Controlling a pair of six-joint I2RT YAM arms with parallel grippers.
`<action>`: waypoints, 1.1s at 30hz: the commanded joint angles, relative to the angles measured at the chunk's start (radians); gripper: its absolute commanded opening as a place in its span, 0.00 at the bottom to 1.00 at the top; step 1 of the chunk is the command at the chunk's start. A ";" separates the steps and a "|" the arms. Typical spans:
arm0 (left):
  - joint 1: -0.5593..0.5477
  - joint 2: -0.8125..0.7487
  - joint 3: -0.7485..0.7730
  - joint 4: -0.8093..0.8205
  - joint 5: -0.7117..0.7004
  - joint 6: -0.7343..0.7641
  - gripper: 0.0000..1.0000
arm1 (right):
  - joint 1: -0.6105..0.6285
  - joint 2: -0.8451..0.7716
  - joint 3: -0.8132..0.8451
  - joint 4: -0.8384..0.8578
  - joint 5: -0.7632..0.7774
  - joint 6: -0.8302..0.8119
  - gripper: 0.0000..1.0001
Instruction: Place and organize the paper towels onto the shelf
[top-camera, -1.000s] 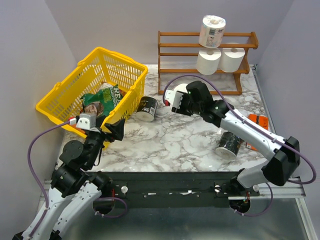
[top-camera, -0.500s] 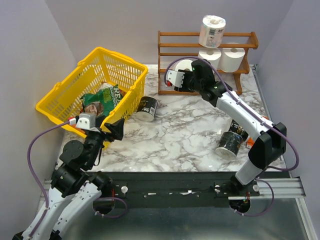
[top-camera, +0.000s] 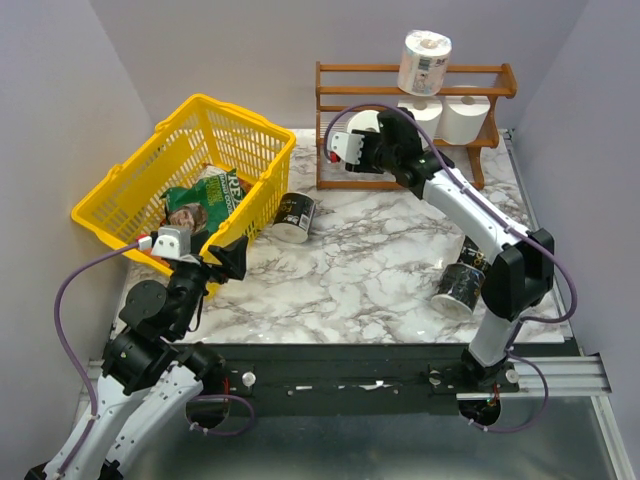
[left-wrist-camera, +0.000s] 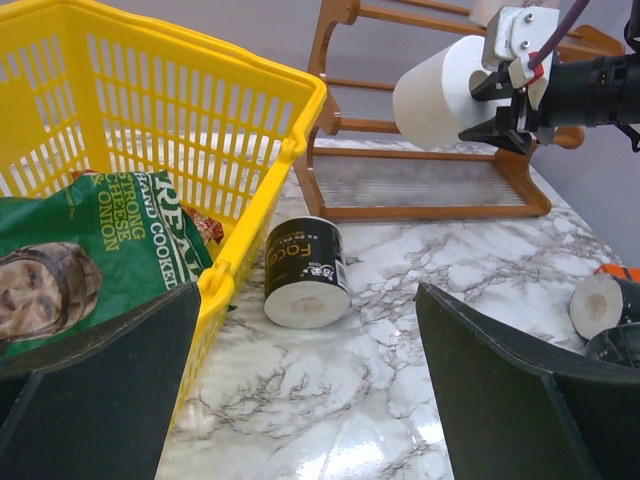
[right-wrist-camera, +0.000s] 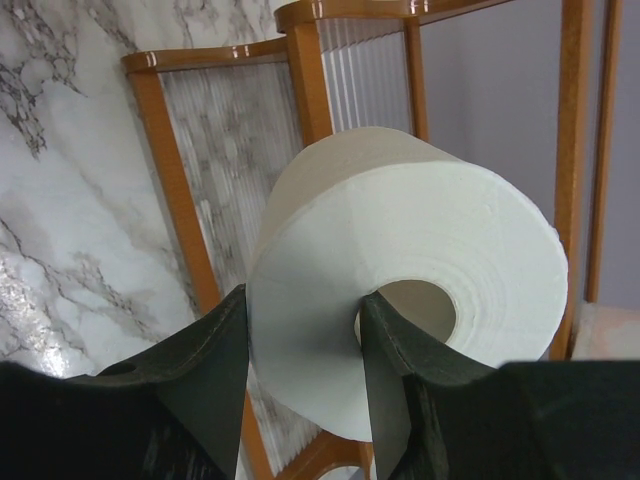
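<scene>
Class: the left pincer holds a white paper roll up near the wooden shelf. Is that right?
No. The right pincer, not the left, holds the white paper roll up near the wooden shelf, as the top external view shows.

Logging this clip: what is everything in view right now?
reddish-brown wooden shelf: one, far side of the marble table.
white paper towel rolls: four; one in the right gripper, two on the middle tier, a wrapped one on top.
yellow plastic basket: one, left, holding a green snack bag.
black-wrapped rolls: at least two, lying on the table.
left gripper: open, near the basket.
right gripper: shut on a white roll at the shelf.
</scene>
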 joint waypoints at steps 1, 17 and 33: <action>0.001 0.004 -0.004 0.016 -0.028 0.015 0.99 | -0.015 0.026 0.074 0.059 -0.003 -0.042 0.47; 0.001 0.000 -0.006 0.013 -0.034 0.016 0.99 | -0.030 0.112 0.166 0.053 -0.004 -0.072 0.51; 0.001 -0.005 -0.006 0.013 -0.040 0.015 0.99 | -0.041 0.185 0.238 0.090 0.051 -0.087 0.60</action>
